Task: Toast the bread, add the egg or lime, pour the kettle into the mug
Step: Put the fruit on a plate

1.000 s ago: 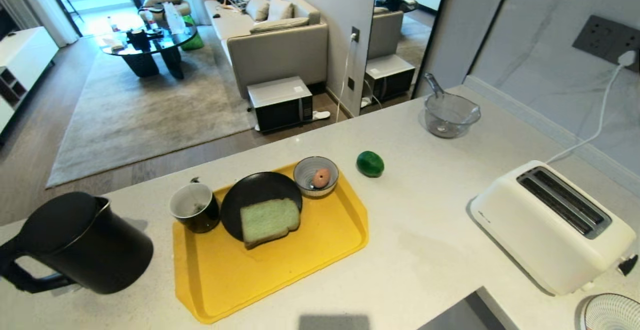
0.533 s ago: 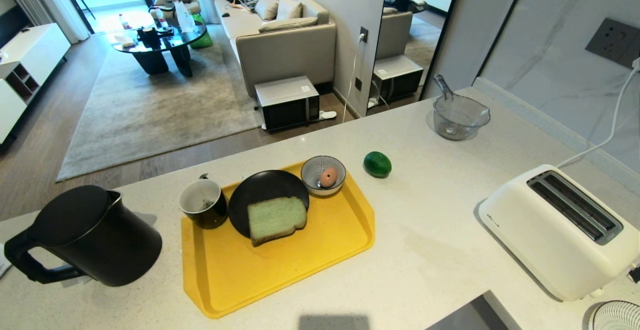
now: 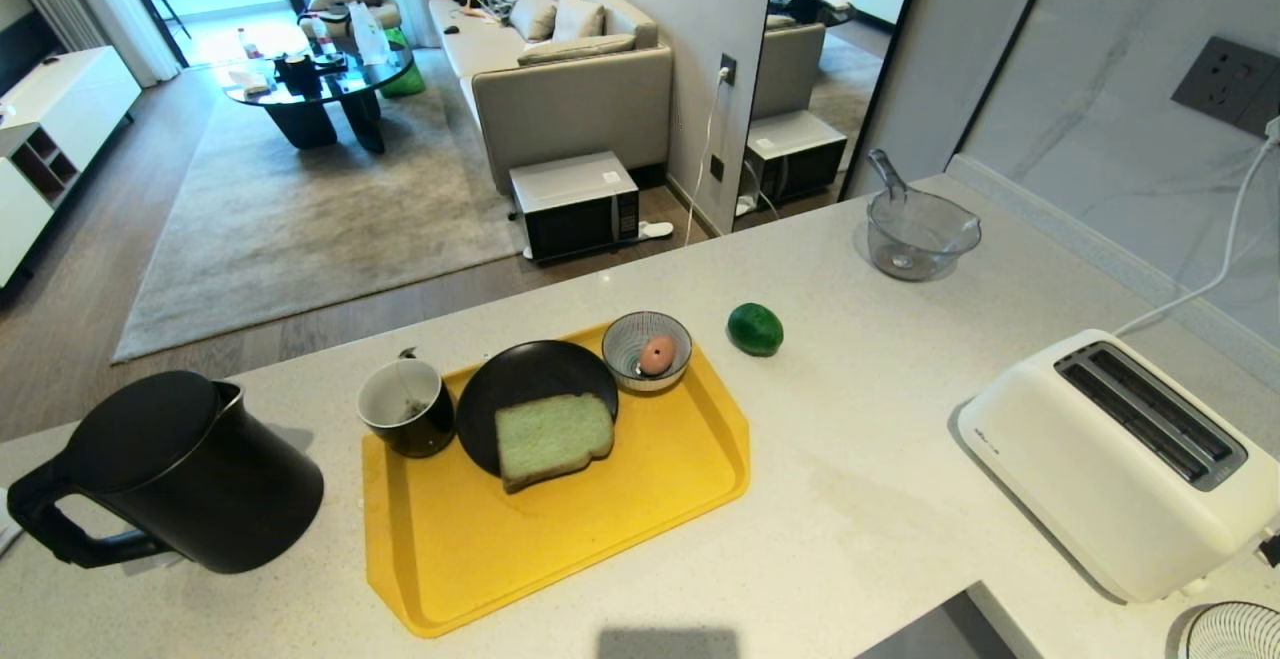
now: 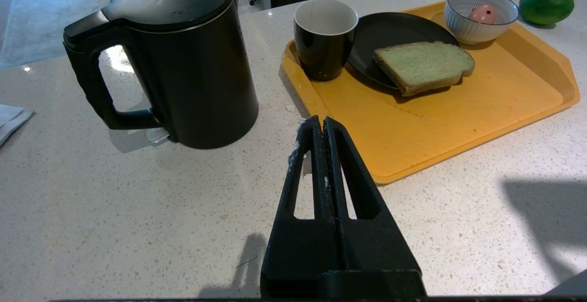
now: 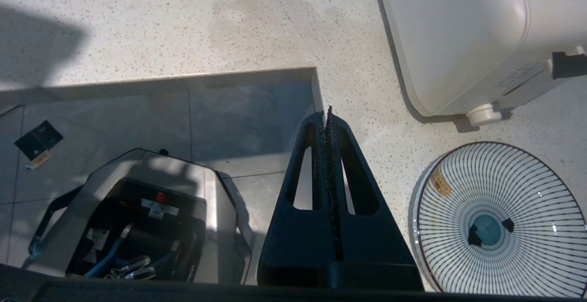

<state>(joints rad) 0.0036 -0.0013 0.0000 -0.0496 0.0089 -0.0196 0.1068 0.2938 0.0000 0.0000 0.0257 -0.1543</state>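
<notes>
1. the left gripper [image 4: 319, 123] has its fingers pressed flat together with nothing between them; it hangs over bare counter [image 4: 137, 210], between the kettle and the near corner of the tray.
2. the right gripper [image 5: 327, 115] is likewise closed tight and empty, poised over the inner corner of the counter's cut-out edge, with the floor and the robot's base [image 5: 137, 219] below it.
3. neither arm shows in the head view.
4. the kettle [image 3: 170, 474] stands upright on the counter at the robot's left, lid on, handle turned away from the tray.
5. the yellow tray [image 3: 560, 529] lies just beside the kettle; the mug [image 3: 405, 407] stands upright on its far left corner, touching or nearly touching the black plate [image 3: 520, 379].
6. the bread [image 3: 552, 436] lies flat on the near part of that plate, its near edge overhanging the rim onto the tray.
7. a small striped bowl [image 3: 645, 349] sits at the tray's far right corner with a pinkish egg [image 3: 656, 354] inside.
8. the lime [image 3: 755, 328] rests on the counter just off the tray, beside that bowl.
9. a clear glass bowl [image 3: 920, 234] with a handle stands farther back.
10. the white toaster [image 3: 1110, 459] sits at the right, slots empty, its cord running to the wall socket.
11. a striped plate [image 5: 497, 222] lies near the toaster's front.
</notes>
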